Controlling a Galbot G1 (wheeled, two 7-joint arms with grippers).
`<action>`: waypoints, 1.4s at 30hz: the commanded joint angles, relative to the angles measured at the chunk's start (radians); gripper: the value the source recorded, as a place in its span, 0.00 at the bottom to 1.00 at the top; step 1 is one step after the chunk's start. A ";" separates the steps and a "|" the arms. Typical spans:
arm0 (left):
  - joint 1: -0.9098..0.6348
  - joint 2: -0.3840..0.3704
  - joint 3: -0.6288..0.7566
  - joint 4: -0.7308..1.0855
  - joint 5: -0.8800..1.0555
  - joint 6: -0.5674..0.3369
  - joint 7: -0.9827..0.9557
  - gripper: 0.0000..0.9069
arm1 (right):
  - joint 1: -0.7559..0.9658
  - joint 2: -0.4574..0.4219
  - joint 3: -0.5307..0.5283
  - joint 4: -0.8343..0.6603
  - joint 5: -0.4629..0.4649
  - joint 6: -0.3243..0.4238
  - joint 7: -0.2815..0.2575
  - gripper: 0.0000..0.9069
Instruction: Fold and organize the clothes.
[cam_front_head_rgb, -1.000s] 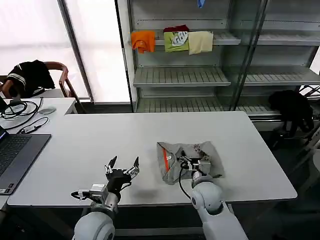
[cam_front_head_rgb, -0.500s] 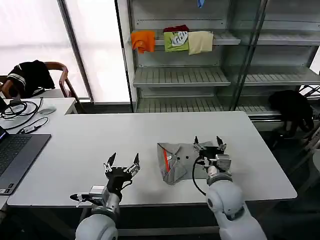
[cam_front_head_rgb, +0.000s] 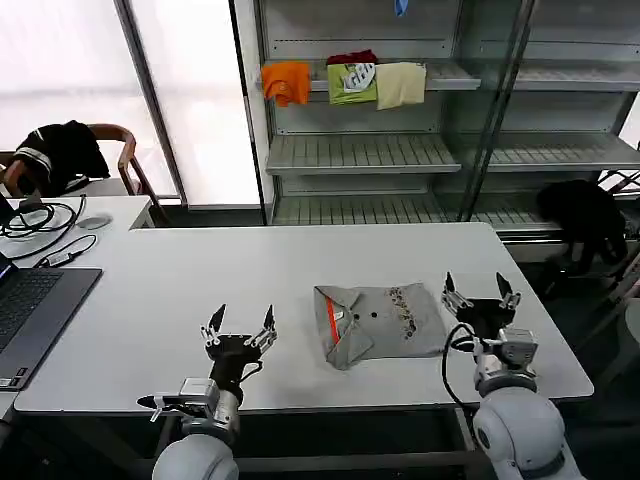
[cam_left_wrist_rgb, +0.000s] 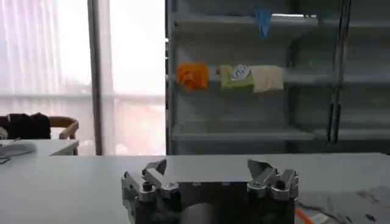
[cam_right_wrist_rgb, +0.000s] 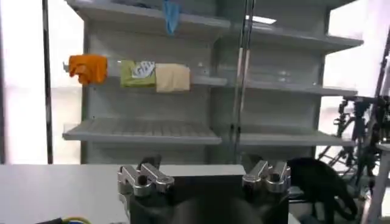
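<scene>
The grey shirt (cam_front_head_rgb: 380, 322) is soft cloth with wrinkles. It lies on a smooth, matt white table (cam_front_head_rgb: 200, 290). The shelves (cam_front_head_rgb: 360, 152) look like pale ridged metal. The gripper fingers (cam_left_wrist_rgb: 154, 180) are shiny metal with matt black tips.

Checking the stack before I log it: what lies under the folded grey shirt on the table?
The folded grey shirt with a red-orange stripe lies on the white table. Whether another garment sits beneath cannot be seen; its top layer covers that.

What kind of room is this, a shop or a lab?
Probably a lab or test room staged like a shop: metal shelves holding folded cloths, a white table with a grey shirt, and a laptop with cables nearby.
</scene>
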 joint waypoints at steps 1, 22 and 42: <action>0.007 -0.005 0.005 0.000 0.049 0.007 -0.010 1.00 | -0.093 -0.048 0.100 0.076 0.015 -0.001 -0.005 1.00; -0.019 0.018 -0.011 0.010 0.019 0.002 -0.004 1.00 | -0.093 -0.038 0.090 0.052 -0.001 -0.008 -0.009 1.00; -0.048 0.015 -0.020 0.035 0.004 0.027 -0.004 1.00 | -0.078 -0.042 0.089 0.037 -0.007 0.001 -0.013 1.00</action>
